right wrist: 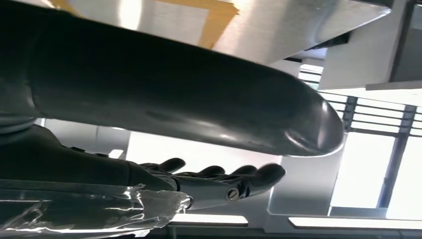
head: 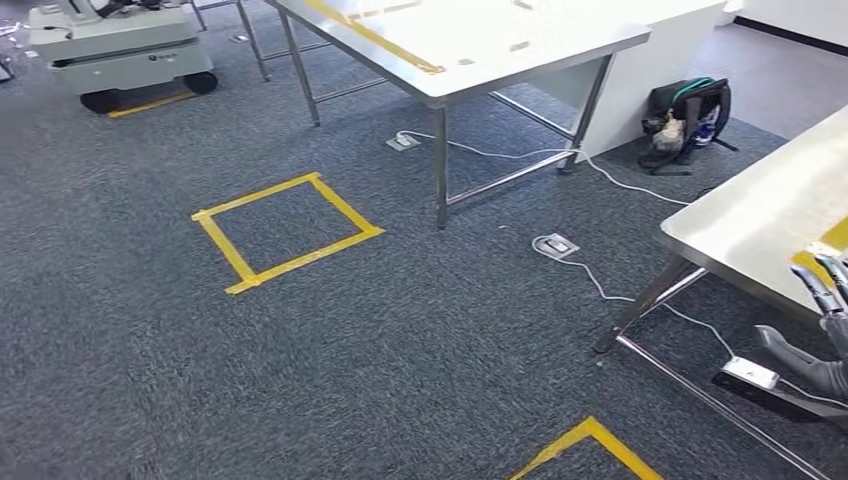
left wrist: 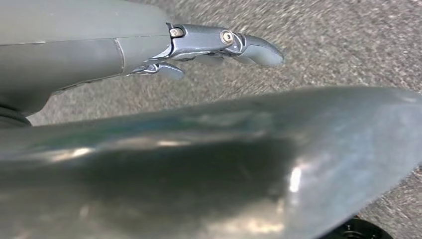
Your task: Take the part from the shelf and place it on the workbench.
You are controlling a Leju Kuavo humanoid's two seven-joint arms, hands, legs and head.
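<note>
While the head view looks down on grey carpet, the right hand (head: 826, 330) shows at the far right edge, fingers spread and apart, holding nothing, just beside the yellow-taped corner of the shiny steel tabletop (head: 760, 215). Well away from that hand lie a yellow tape square (head: 287, 231) on the floor and a black backpack (head: 688, 122).

At the left wrist, the left hand (left wrist: 199, 47) hangs over blurred carpet, fingers extended and apart, nothing in them.

At the right wrist, the right hand's dark fingers (right wrist: 224, 179) lie loosely outstretched, empty, near the steel tabletop's yellow-taped surface.
</note>
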